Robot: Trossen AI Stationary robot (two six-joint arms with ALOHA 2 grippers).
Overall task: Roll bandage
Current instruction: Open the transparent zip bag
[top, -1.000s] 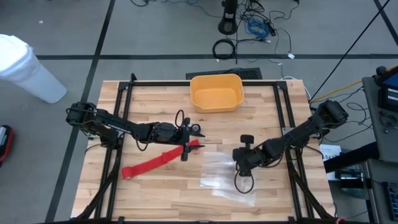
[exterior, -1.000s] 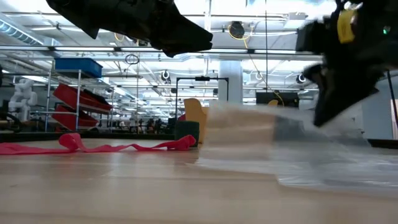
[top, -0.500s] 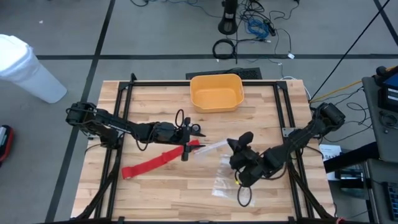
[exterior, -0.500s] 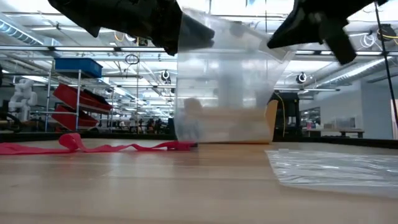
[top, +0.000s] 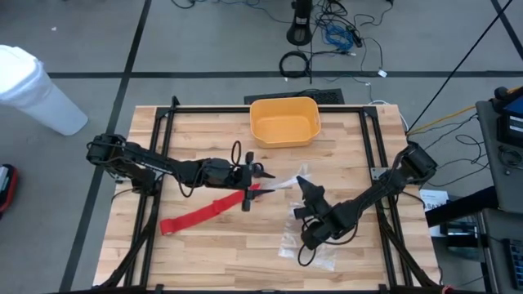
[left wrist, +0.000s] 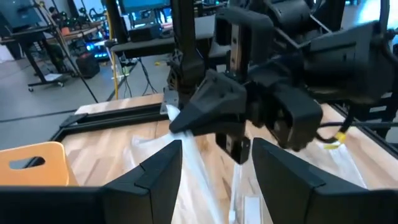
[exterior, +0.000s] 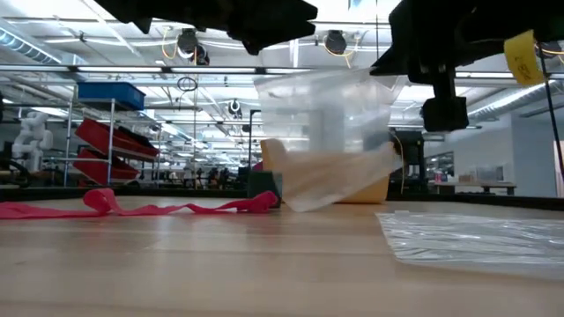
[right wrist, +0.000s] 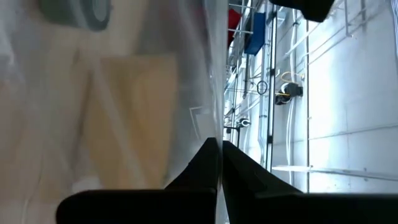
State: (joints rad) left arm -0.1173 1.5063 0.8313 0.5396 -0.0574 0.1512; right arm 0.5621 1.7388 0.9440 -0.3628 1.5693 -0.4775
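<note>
Overhead: we look straight down on the whole table (top: 204, 245) and floor around it. Low: we sit at tabletop level, facing across into the room, close to the wood. Left wrist: we look forward between its fingers (left wrist: 155, 177) at the opposite arm, near. Right wrist: we press close against the plastic bag (right wrist: 112, 93). Overhead and low share the orange bin (top: 284, 121).

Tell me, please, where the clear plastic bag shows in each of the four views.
High: bag right of centre, one end lifted toward the left end effector.
Low: it hangs at top centre.
Left wrist: it lies between the fingers.
Right wrist: it fills the left.
Shared landmark: yellow bin, in all four.
</note>
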